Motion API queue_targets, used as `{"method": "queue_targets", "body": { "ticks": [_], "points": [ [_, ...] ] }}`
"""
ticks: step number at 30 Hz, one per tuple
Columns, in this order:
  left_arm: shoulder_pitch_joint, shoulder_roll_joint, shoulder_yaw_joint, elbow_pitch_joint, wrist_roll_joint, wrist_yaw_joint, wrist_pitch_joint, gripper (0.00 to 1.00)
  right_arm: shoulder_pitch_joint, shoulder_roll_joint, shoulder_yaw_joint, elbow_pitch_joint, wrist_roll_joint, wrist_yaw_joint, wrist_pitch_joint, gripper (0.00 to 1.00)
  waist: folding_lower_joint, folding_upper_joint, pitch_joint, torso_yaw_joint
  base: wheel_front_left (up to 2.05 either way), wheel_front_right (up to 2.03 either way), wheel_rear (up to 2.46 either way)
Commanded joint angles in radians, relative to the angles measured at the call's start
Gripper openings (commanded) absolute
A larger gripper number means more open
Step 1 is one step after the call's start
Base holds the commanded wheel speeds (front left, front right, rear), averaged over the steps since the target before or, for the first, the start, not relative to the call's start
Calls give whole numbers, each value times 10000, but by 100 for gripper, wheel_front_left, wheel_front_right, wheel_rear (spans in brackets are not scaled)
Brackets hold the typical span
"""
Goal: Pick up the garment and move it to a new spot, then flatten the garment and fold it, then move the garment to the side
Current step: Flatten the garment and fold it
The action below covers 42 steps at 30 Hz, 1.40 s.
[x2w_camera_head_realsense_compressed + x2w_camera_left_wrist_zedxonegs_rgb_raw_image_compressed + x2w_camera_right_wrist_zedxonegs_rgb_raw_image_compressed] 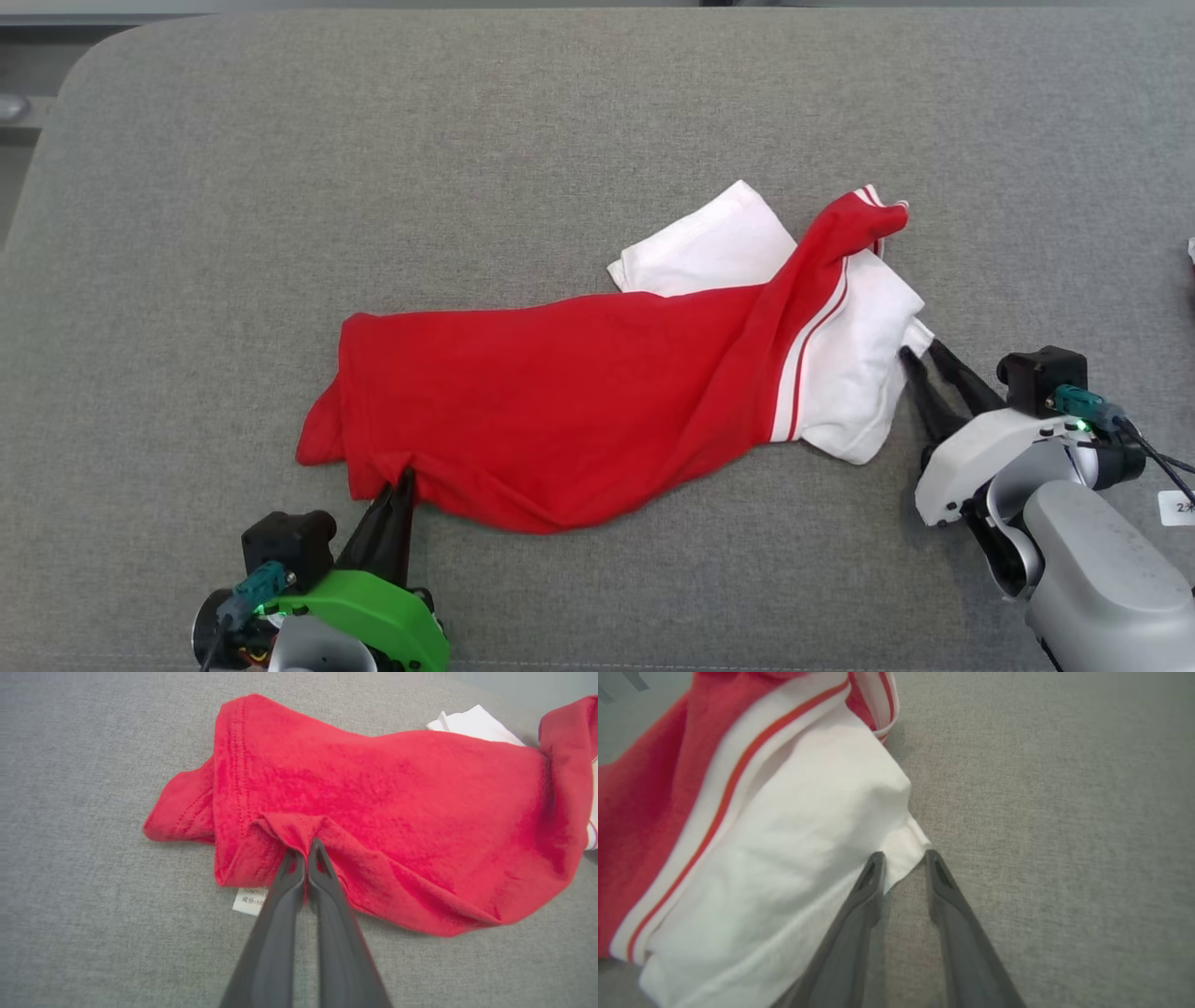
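The garment point(560, 401) is a red shirt with a white part and red-and-white stripes, lying crumpled on the grey cushioned surface point(280, 187). My left gripper point(403, 478) is at the shirt's lower left hem. In the left wrist view it point(306, 847) is shut on a pinched fold of the red cloth point(397, 812), with a white care label point(250, 900) just beside the fingers. My right gripper point(920, 353) is at the white corner on the right. In the right wrist view its fingers point(903, 856) stand apart, with the tip of the white cloth point(784, 835) lying between them.
The grey surface reaches far beyond the shirt on every side, and its rounded back-left corner point(103, 56) drops off to a darker floor. A small white tag point(1178, 509) lies at the right edge behind my right arm.
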Motion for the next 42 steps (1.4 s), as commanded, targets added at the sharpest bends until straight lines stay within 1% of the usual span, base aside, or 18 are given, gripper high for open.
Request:
{"method": "queue_targets", "body": {
  "ticks": [1, 4, 7, 10, 13, 16, 19, 22, 23, 24, 28, 31, 36, 40, 42],
  "points": [
    [-190, 52, 8, -133, 186, 59, -95, 0, -74, -116, 92, 117, 179, -11, -117, 0, 0, -1, 18, 33, 0, 0, 0],
    [-249, 163, 84, -528, 327, 181, -326, 0, -116, -301, 208, -27, 502, -13, -413, 0, 0, -1, -100, -39, 0, 0, 0],
    [-387, 300, 183, -1069, 504, 294, -472, 0, -99, -494, 124, -571, 674, -11, -561, 0, 0, -1, -270, -191, 0, 0, 0],
    [-622, 540, 333, -1653, 719, 389, -512, 0, -117, -708, -209, -1504, 567, -13, -598, 0, 0, -1, -447, -426, 0, 0, 0],
    [-988, 838, 475, -2318, 947, 519, -383, 0, -117, -789, -855, -2805, 276, -11, -606, 0, 0, -1, -647, -695, 0, 0, 0],
    [-1387, 1051, 659, -2875, 1072, 568, -258, 0, -30, -733, -1541, -4073, -183, -11, -608, 0, 0, -1, -925, -973, 0, 0, 0],
    [-1904, 1129, 902, -3243, 1105, 635, -273, 0, 11, -606, -2257, -5221, -608, -11, -610, 0, 0, -1, -1174, -1195, 0, 0, 0],
    [-2536, 1205, 1103, -3480, 1203, 604, -344, 0, -59, -433, -2896, -6258, -985, -13, -587, 0, 0, -1, -1456, -1396, 0, 0, 0],
    [-2771, 1232, 1154, -3554, 1274, 574, -358, 0, -123, -404, -3110, -6583, -1131, -13, -525, 0, 0, -1, -1547, -1446, 0, 0, 0],
    [-2771, 1232, 1154, -3554, 1274, 574, -358, 0, -123, -404, -3110, -6583, -1131, -13, -525, 0, 0, -1, -1547, -1446, 0, 0, 0],
    [-3783, 1401, 1333, -3914, 1518, 485, -344, 0, -390, -284, -3777, -7930, -1591, -11, -53, 0, 0, -1, -1849, -1604, 0, 0, 0],
    [-4434, 1499, 1429, -4175, 1658, 441, -240, 0, -591, -238, -4072, -8738, -1806, -11, 417, 0, 0, -1, -1995, -1679, 0, 0, 0],
    [-5023, 1539, 1434, -4356, 1729, 453, -12, 0, -675, -137, -4221, -9409, -1886, -11, 1066, 0, 0, -1, -2098, -1762, 0, 0, 0],
    [-5210, 1430, 1316, -4149, 1622, 356, 35, 0, -785, -142, -4068, -9276, -1761, -11, 1289, 0, 0, -1, -2049, -1792, 0, 0, 0],
    [-5333, 1356, 1261, -3946, 1537, 281, 13, 0, -976, -250, -3860, -9040, -1629, -11, 1351, 0, 0, -1, -1924, -1811, 0, 0, 0]
  ]
}}
